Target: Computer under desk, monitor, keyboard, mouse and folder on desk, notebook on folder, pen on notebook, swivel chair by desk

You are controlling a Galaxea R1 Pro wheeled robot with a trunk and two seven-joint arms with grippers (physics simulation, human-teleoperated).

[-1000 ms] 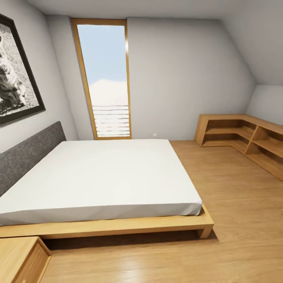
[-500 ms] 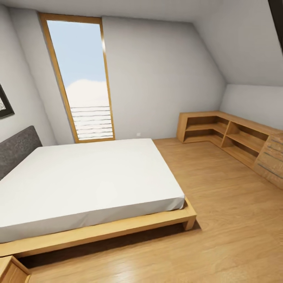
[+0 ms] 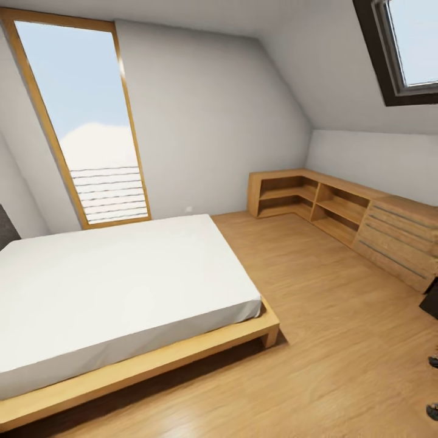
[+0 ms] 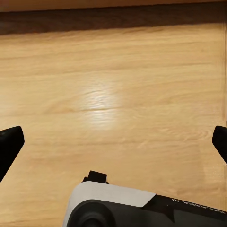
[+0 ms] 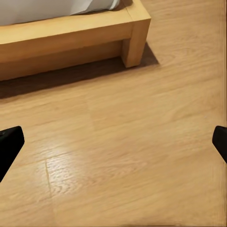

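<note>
Head view: bedroom, low bed point(image 3: 121, 286) with white mattress on a light wood frame point(image 3: 182, 350), taking up the left half. Tall wood-framed window point(image 3: 85, 121) on the far wall behind it, horizontal slats across its lower part. Low wooden shelf unit point(image 3: 304, 198) wrapping the far right corner, open compartments, then a drawer block point(image 3: 398, 240) further along the right wall. Dark-framed skylight point(image 3: 401, 48) in the sloped ceiling, upper right. Wood plank floor point(image 3: 328, 340) between bed and shelves. Dark shape at the right edge point(image 3: 431, 298), cropped, plus small dark bits below it; can't tell what they are, could be task items but not identifiable.

Left wrist view: left gripper point(image 4: 113, 142) spread wide, one dark fingertip at each side edge, bare floor point(image 4: 113, 85) between, nothing held. Grey-and-black robot body point(image 4: 142, 208) under it, dark shadow band along the far edge.

Right wrist view: right gripper point(image 5: 113, 142) also wide apart, empty, over floor point(image 5: 132, 156). Bed frame corner leg point(image 5: 135, 35) beyond the fingertips, mattress edge point(image 5: 56, 7) just above the frame.
</note>
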